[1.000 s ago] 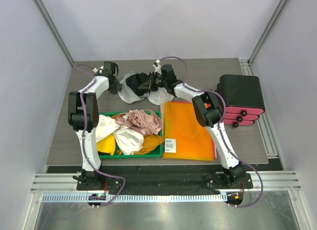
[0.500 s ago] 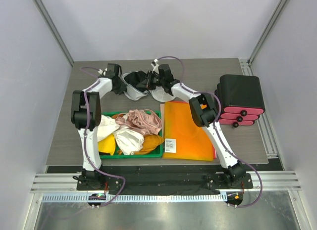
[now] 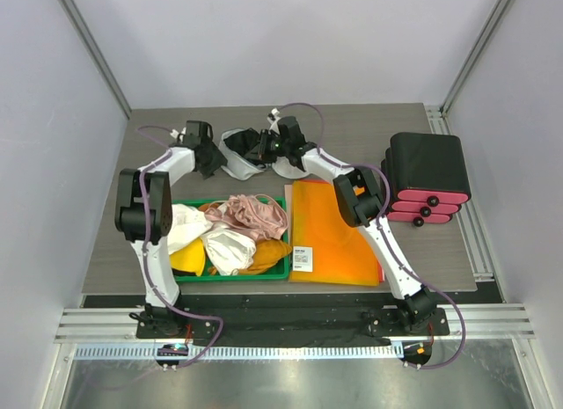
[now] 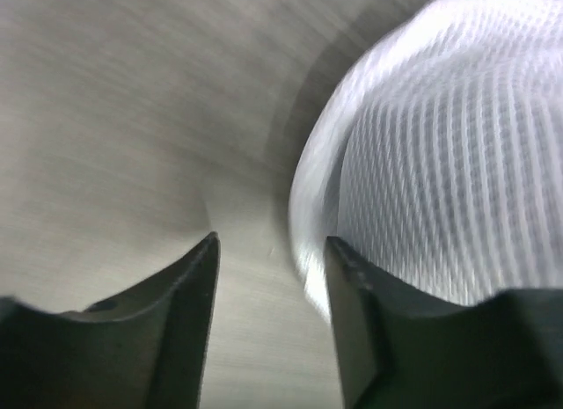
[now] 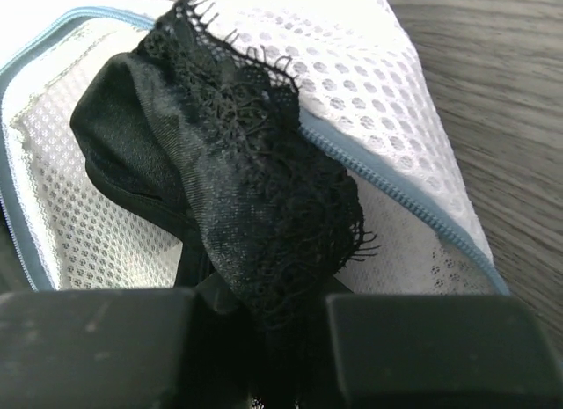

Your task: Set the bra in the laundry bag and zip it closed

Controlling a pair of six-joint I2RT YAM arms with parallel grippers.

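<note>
White-shelled arms both reach from the near edge to the far half of the grey wood-grain table (image 3: 352, 123), bent at the elbow and turned inward toward each other. The left gripper (image 4: 271, 246) is low over the tabletop with its jaws apart and only bare wood between them. Its right-hand finger is just beside the rim of the white round mesh laundry bag (image 4: 422, 163); that view is blurred. The right gripper (image 5: 259, 339) comes at the bag from the other side, jaws closed on the black lacy bra (image 5: 237, 180), whose fabric bunches between the fingers.

The bra lies half in the bag's open mouth. Its dark cup is against the inner mesh and its lace edge is draped over the blue-grey zipper (image 5: 396, 198), which is unzipped.

Nearer the bases, a green plastic tray (image 3: 273, 275) holds a pink lacy garment (image 3: 255, 214) with white and yellow ones. Just beside it on the right lies a flat orange fabric sheet (image 3: 339, 224). A black-and-pink stacked block (image 3: 427, 163) stands by the table's right edge. Plain white walls close the far and side edges.

Bare wood shows left of the left arm, behind the bag, and between the bag and the block.
</note>
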